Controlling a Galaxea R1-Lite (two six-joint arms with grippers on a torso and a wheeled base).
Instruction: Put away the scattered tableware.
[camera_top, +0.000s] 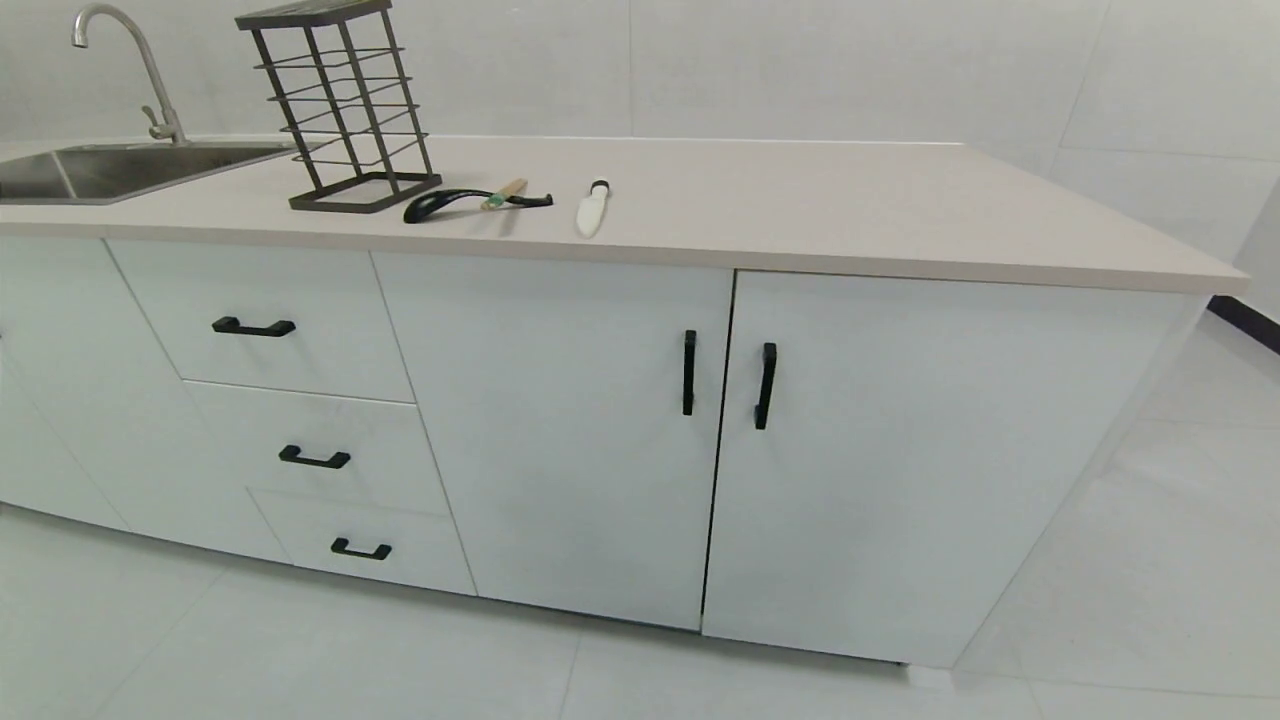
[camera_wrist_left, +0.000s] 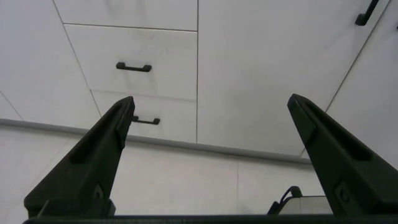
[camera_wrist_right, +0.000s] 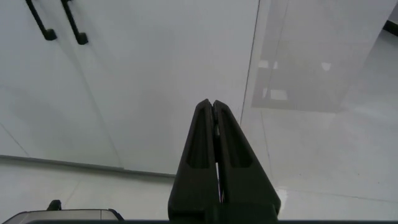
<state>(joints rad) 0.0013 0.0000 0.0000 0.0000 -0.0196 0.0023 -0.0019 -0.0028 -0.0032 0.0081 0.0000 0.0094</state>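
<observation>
Lying upper left of frame on surface (camera_top: 800, 205): spoon (camera_top: 440, 204), knife (camera_top: 592, 211), beside rack (camera_top: 340, 110). Left gripper (camera_wrist_left: 211, 101) spread wide, right gripper (camera_wrist_right: 212, 107) closed, both empty.

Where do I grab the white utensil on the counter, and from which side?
Take the white utensil across its middle, coming straight down from above and closing across its narrow width. It lies flat on the counter, with its long axis pointing away from the front edge and both sides free. The black ladle sits apart to its left.
</observation>
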